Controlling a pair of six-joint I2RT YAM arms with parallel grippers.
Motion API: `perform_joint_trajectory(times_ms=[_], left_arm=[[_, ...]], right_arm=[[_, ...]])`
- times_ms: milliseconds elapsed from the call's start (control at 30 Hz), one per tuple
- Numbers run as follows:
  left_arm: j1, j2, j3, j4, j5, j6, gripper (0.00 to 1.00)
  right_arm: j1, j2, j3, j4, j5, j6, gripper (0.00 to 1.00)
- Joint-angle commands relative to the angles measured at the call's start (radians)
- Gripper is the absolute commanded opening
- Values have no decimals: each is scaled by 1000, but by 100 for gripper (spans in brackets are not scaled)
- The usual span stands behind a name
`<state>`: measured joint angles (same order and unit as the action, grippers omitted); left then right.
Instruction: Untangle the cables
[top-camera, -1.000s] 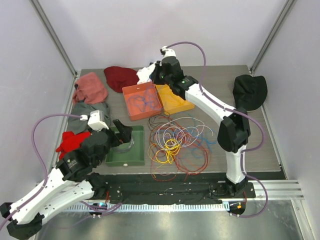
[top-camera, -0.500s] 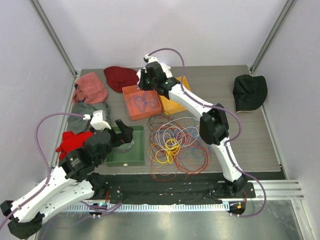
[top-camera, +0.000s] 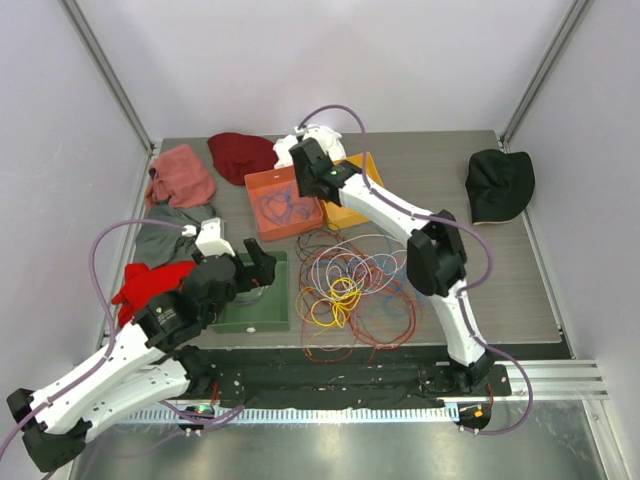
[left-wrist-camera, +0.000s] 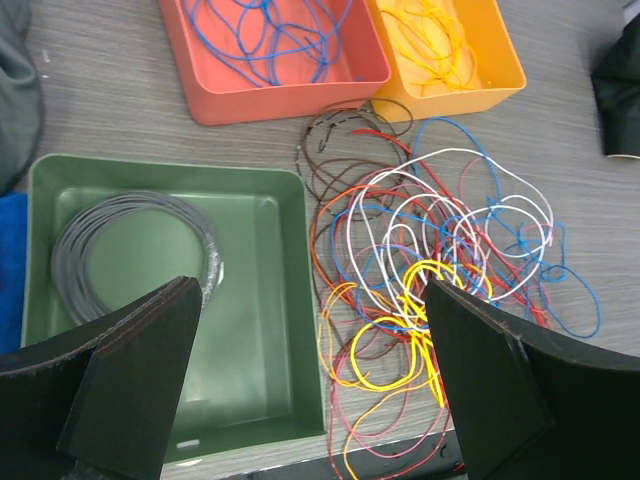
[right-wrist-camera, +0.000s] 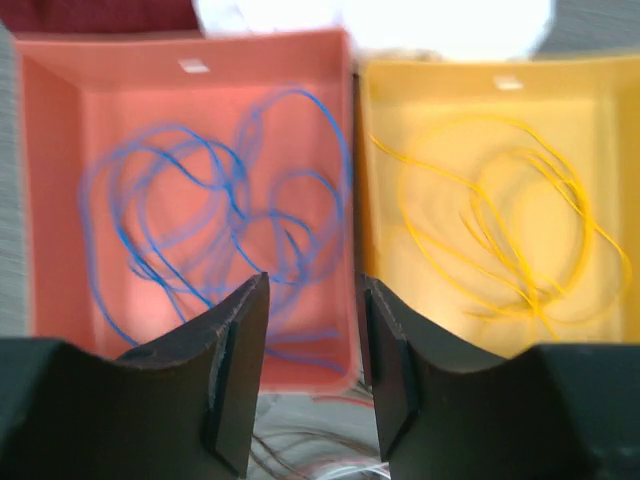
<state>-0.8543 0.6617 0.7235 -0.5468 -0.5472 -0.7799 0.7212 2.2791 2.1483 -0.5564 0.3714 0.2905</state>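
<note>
Top external view: a tangle of cables (top-camera: 350, 290) in red, yellow, white and blue lies on the table (top-camera: 500, 270) toward its near edge, just right of a green tray (left-wrist-camera: 270, 330) and in front of two bins. The orange bin (right-wrist-camera: 55, 150) holds loose blue wires (right-wrist-camera: 200, 200) and the yellow bin (right-wrist-camera: 600, 150) holds yellow wires (right-wrist-camera: 520, 230). A grey wire coil (left-wrist-camera: 75, 250) sits in the tray. The left gripper (left-wrist-camera: 312, 288) hangs over the tray's right edge, jaws wide apart and empty. The right gripper (right-wrist-camera: 312, 282) hovers above the bins' shared wall, jaws parted, gripping nothing.
</note>
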Motion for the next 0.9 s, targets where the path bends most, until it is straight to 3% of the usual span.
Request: perform_joint_trajectory(times_ms=[0, 300, 400, 567, 767, 867], left_arm=[[0, 24, -10, 109, 30, 7, 100], [-2, 173, -45, 297, 191, -7, 99], [-3, 292, -17, 407, 328, 11, 97], [-61, 569, 137, 420, 464, 37, 92], [-111, 651, 195, 458, 449, 28, 91], [-114, 659, 185, 462, 444, 30, 91]], right_arm=[[-2, -341, -314, 127, 150, 21, 48], [-101, -924, -1047, 300, 127, 180, 49], [-103, -1053, -1223, 325, 168, 225, 49], [-106, -1253, -1361, 235, 173, 265, 48], [-101, -1438, -1496, 123, 77, 372, 47], [-91, -1487, -1528, 49, 98, 391, 48]])
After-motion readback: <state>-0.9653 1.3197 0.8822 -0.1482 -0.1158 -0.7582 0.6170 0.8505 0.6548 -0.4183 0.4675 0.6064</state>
